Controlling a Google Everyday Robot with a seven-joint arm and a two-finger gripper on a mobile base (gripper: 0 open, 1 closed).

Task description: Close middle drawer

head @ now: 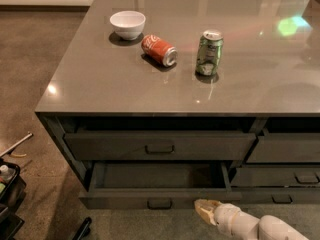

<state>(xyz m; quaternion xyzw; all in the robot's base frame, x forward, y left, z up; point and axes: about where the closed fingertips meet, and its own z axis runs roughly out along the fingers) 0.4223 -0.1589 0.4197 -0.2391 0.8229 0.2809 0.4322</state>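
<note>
1 arm (pixel 272 229) reaches leftward, hand (pixel 203 207) at middle drawer (pixel 120 200) front.

Dim, warm light from above. On the glossy countertop (pixel 100 81), small white glare spots and a green reflection (pixel 291 26) at far right. Short soft shadows beside the bowl (pixel 127 24), red can (pixel 159 50) and green can (pixel 209 53). Deep shade inside the open middle drawer (pixel 160 176). Pale gripper (pixel 206 209) bright at the bottom edge, just in front of the drawer front.
</note>
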